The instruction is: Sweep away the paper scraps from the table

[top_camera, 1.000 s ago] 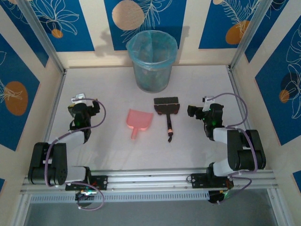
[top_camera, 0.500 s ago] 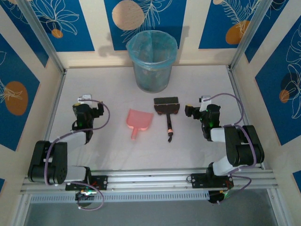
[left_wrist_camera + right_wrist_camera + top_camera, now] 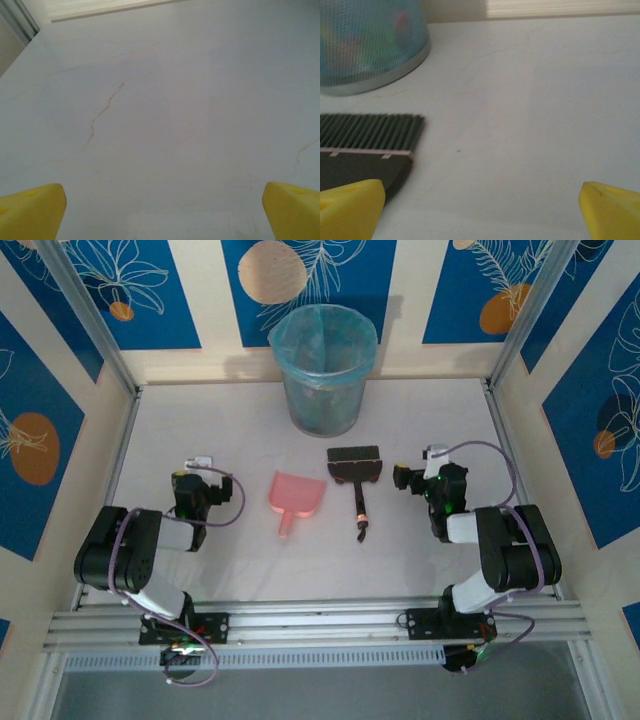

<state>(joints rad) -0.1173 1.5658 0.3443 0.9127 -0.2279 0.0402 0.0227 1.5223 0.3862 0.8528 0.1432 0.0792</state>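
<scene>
The paper scraps are out of view on the white table (image 3: pixel 240 420). Blurred red and green patches show through the mesh wall of the blue bin (image 3: pixel 367 42). My left gripper (image 3: pixel 205 483) hovers low at the left, just left of the pink dustpan (image 3: pixel 296 494). Its yellow fingertips (image 3: pixel 32 210) stand wide apart over the bare table (image 3: pixel 165 125), so the left gripper (image 3: pixel 162 210) is open and empty. My right gripper (image 3: pixel 415 478) sits just right of the dark brush (image 3: pixel 355 466). The right gripper (image 3: pixel 482 210) is open too, with the brush bristles (image 3: pixel 370 131) ahead on its left.
The lined bin (image 3: pixel 322 368) stands at the back centre against the wall. The brush handle (image 3: pixel 360 520) points toward the near edge. Metal rails (image 3: pixel 320 620) run along the near side and patterned walls close in the other three sides.
My left arm has folded back toward its base, carrying its gripper nearer and slightly right. The right gripper has shifted a little left. Dustpan and brush have stayed put.
</scene>
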